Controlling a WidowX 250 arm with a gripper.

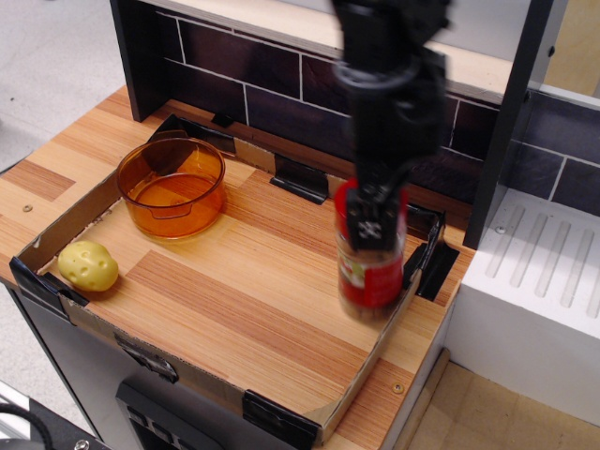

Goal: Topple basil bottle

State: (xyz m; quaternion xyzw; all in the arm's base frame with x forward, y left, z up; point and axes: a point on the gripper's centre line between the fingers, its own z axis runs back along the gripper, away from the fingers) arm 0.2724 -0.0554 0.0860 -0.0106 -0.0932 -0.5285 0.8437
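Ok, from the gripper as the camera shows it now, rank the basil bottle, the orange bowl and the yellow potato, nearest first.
Gripper is at the tray's right side.
1. Basil bottle: right at the gripper, its cap area behind the fingers, near the tray's right edge.
2. Orange bowl: back left of the tray.
3. Yellow potato: front-left corner, farthest.

The arm is black and blocky, blurred, with a grey ring; its gripper carries a white-patterned black plate.
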